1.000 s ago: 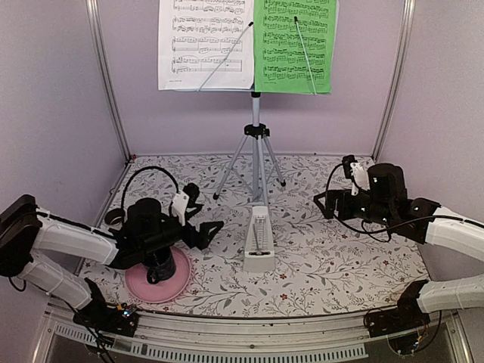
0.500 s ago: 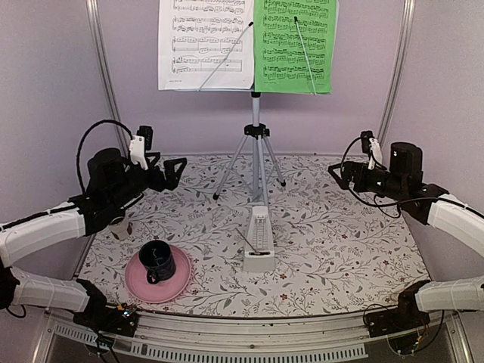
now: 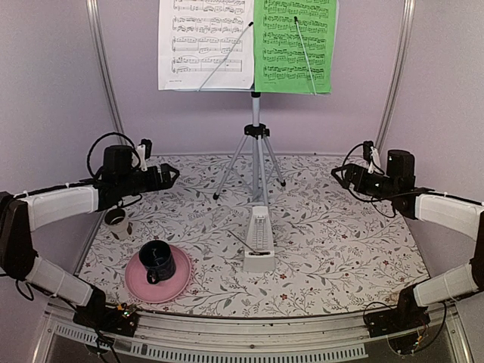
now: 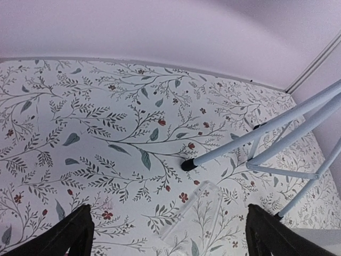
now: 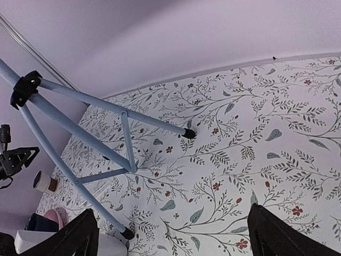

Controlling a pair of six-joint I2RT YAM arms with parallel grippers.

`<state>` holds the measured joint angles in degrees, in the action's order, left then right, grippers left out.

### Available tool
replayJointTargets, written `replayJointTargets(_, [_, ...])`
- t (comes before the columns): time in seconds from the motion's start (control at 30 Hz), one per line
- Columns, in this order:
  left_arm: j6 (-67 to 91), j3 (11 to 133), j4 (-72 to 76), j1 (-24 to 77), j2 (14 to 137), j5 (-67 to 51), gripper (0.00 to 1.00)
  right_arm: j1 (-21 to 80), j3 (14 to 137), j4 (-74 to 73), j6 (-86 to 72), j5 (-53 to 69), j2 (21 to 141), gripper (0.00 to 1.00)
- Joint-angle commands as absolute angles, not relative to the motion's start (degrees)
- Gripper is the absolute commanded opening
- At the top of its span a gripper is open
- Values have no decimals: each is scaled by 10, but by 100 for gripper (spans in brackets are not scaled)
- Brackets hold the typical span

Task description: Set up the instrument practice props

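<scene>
At centre frame, a white pyramid metronome (image 3: 259,240) fronts a silver-legged stand (image 3: 255,155) on the leaf-print worktop (image 3: 344,253); white sheet (image 3: 204,45), green sheet (image 3: 295,45) cropped above; left tool (image 3: 169,175), right tool (image 3: 340,175) wide, empty.

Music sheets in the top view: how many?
2. A white sheet on the left half of the music stand, a green sheet on the right half, side by side. Another sheet behind either would be hidden.
</scene>
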<state>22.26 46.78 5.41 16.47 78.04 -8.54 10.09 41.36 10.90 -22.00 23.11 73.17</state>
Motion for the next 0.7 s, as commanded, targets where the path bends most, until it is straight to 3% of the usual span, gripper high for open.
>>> replayJointTargets(0.0, [247,442,66,151,802,-127,99,99,372,163,-248,221,754,99])
replayJointTargets(0.67, [236,345,128,151,770,-108,99,99,268,283,-260,232,731,99])
